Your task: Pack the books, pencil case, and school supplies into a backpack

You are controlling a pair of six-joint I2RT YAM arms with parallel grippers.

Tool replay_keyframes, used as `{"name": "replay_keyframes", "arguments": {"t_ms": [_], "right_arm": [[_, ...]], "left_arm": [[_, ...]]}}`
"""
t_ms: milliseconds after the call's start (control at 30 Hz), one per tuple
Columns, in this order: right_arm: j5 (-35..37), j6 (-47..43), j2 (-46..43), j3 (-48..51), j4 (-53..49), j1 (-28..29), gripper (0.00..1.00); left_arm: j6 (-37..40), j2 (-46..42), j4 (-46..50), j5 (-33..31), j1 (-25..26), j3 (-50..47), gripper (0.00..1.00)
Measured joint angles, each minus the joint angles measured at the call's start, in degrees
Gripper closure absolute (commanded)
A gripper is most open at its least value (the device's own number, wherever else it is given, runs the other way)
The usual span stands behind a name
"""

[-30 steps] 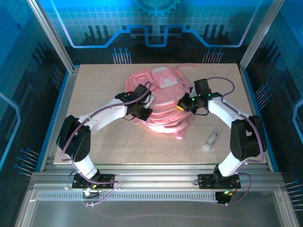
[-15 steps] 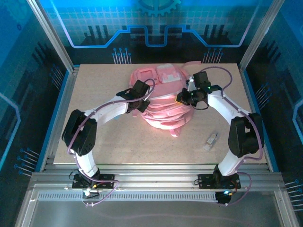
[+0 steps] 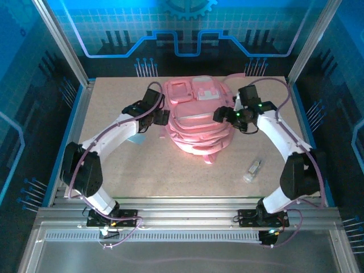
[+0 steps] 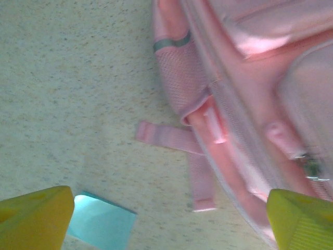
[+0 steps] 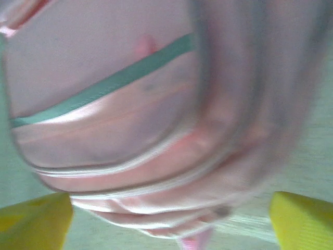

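The large pink backpack (image 3: 196,122) lies in the middle of the table, its paler pockets facing up. My left gripper (image 3: 162,118) stands open at its left edge. In the left wrist view that gripper (image 4: 169,225) has bare table and a loose pink strap (image 4: 200,179) between its yellow fingertips (image 4: 36,216). The small light-blue square (image 3: 135,138) lies on the table under the left arm, by the left fingertip (image 4: 101,226). My right gripper (image 3: 218,115) is open above the backpack's right side (image 5: 156,130). The clear oblong item (image 3: 253,169) lies at the right front. Books and pencil case are out of view.
A pink strap end (image 3: 209,159) pokes out from the backpack's near side. Metal frame posts (image 3: 62,45) and blue walls surround the table (image 3: 170,176).
The backpack has shifted toward the back of the table. My left arm moved back with it. My left gripper came off the backpack's top to its left edge, uncovering the light-blue square.
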State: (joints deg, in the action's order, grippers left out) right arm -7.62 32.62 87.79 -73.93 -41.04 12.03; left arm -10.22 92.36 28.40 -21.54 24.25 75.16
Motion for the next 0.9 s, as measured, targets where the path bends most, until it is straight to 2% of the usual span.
{"name": "replay_keyframes", "arguments": {"t_ms": [167,267,533,733,833,900], "right_arm": [[11.3,2.3,-7.5,6.5,-6.4,-3.6,0.00],[15.0,3.8,-9.4,11.8,-9.4,-4.4,0.00],[15.5,8.2,-14.8,27.4,-8.9,-5.0,0.00],[13.2,9.8,-14.4,34.3,-4.2,-7.7,0.01],[12.3,10.1,-13.5,36.1,-1.6,-8.4,0.09],[11.7,10.1,-12.7,36.8,-0.1,-8.6,0.23]], "left_arm": [[-7.3,-2.1,-1.7,9.2,0.3,-1.3,0.01],[-10.4,-2.1,-3.9,13.9,0.3,-3.1,0.01],[-12.3,-1.4,-6.6,19.8,0.4,-3.3,0.01],[-12.4,-0.3,-6.9,22.3,0.4,-3.3,0.01],[-12.4,-0.2,-6.8,23.0,0.4,-3.0,0.01],[-12.4,-0.2,-6.9,23.4,0.4,-2.5,0.01]]}}
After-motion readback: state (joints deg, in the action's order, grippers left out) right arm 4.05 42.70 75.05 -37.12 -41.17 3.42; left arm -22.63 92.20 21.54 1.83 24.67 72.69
